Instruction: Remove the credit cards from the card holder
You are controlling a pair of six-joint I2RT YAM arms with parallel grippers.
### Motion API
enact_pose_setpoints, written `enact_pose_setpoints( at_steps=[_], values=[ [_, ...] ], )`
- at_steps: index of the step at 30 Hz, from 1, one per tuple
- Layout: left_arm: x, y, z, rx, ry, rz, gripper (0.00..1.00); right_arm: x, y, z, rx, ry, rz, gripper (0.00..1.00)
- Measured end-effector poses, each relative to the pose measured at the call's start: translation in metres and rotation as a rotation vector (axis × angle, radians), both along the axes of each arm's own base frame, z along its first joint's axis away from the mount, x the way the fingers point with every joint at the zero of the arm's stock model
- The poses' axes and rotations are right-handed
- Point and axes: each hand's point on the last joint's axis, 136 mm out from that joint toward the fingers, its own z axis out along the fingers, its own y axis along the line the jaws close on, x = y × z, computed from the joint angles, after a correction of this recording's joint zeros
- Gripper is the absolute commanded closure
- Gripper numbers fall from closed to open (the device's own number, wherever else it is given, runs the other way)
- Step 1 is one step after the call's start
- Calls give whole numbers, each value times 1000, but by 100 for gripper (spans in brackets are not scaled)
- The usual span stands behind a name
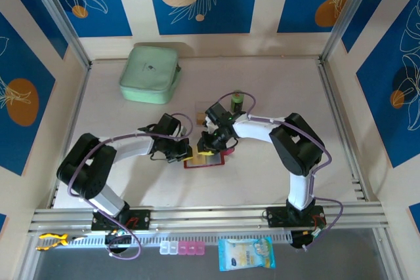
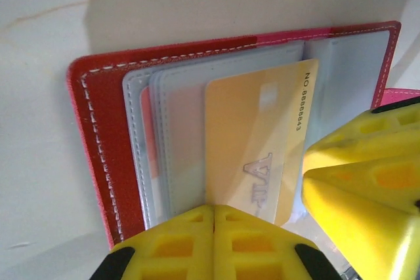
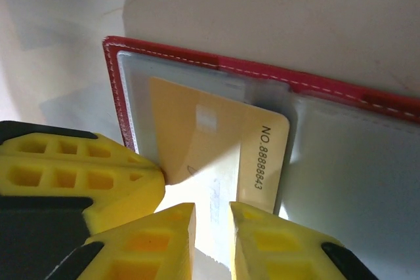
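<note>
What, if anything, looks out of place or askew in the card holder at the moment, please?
The yellow credit card sits askew. It is tilted against the stitched edge of the card holder, and its numbered end appears to poke out of the clear sleeve rather than lying square inside. Nothing looks damaged or spilled.

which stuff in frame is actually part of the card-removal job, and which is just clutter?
Job:
- card holder, lying open on the table
- yellow card, partly out of a clear sleeve

Lying about:
- mint-green zip case, far left
- small green object, beyond the right arm
- pill organiser, blue packet, yellow tool, all by the arm bases
</note>
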Motion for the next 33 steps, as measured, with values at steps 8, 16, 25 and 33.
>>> enact_pose_setpoints(
  at_steps=[8,16,25,33],
  values=[
    [0,1,0,6,-1,-1,96,-1,-1,-6,-6,17,1,78],
    [1,3,0,22,-9,-7,95,0,-4,-6,-25,-5,9,78],
    [2,3,0,28,-13,-6,95,1,-7,-6,-48,-14,12,78],
    [2,3,0,29,-14,-8,95,2,-9,-5,-60,-24,15,78]
  ],
)
